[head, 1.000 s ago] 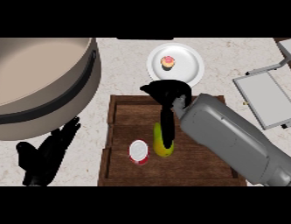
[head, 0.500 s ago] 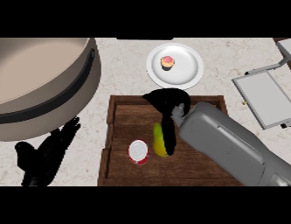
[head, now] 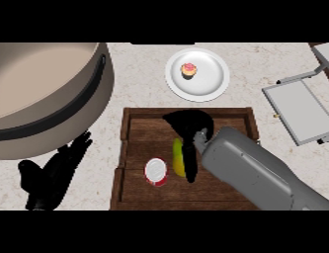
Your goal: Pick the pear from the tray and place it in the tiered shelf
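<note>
1. The pear (head: 177,159) lies in the wooden tray (head: 146,112), near its middle. Its long side runs from the far edge toward you. A small red-and-white container (head: 156,171) stands just beside it, at its left.
2. Your right robot hand (head: 188,122) is over the tray at the far end of the pear, and a dark part of it reaches down along the pear's right side. It covers the pear there, so you cannot tell whether this robot hand is open or already closed on the fruit. The pear seems to lie low in the tray, so I judge that the step in hand is the grasp, not the carry.
3. The grey forearm (head: 258,173) comes in from the lower right across the tray's near corner. This side makes sense, because the tiered shelf (head: 303,112) stands at the right, well apart from the tray.
4. Your left robot hand (head: 50,175) rests open on the desk (head: 138,64) at the lower left, beside the big beige pot (head: 28,94). There it is out of the working path.
5. A white plate (head: 211,81) with a cupcake (head: 188,69) sits beyond the tray. The way to the shelf goes to the right, so it should not pass over the plate.
6. I think the nearest risk is the container, since it is so close to the pear and a lift may knock it.
</note>
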### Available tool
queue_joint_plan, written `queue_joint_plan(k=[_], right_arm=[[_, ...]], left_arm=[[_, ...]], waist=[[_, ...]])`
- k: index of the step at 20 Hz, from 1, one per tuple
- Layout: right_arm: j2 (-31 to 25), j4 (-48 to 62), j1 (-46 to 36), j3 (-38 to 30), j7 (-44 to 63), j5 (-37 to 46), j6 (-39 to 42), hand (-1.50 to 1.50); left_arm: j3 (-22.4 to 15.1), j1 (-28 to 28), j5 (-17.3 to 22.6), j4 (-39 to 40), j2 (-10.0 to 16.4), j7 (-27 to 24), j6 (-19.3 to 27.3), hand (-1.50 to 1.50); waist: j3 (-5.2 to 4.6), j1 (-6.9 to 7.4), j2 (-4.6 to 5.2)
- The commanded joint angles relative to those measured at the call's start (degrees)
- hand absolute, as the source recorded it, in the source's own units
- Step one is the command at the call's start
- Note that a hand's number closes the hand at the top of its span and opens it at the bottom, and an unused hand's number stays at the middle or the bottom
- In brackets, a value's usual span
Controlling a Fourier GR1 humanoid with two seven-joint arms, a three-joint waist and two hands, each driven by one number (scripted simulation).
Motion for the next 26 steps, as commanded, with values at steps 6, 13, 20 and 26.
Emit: queue_joint_plan(k=[6,13,20,26], right_arm=[[4.61,3.45,2.07,0.46,-0.21,2.6,-2.23,-1.5],[4.13,7.59,3.24,0.48,-4.75,3.98,-1.92,-1.5],[2.76,6.74,6.71,5.39,-12.87,10.65,-5.73,1.5],[3.55,4.01,9.96,6.7,-9.87,18.13,-16.57,1.5]], left_arm=[[9.54,-9.39,1.71,2.56,1.61,-1.36,0.61,0.0],[9.07,-11.85,1.05,2.85,0.42,-0.58,2.42,0.0],[8.82,-11.72,1.31,1.84,0.42,-0.49,2.97,0.0],[9.62,-10.8,2.36,2.79,2.03,-0.85,1.48,0.0]], waist=[[0.77,0.25,-0.05],[0.8,0.11,0.21],[0.85,-0.15,0.14],[0.81,-1.06,-0.25]])
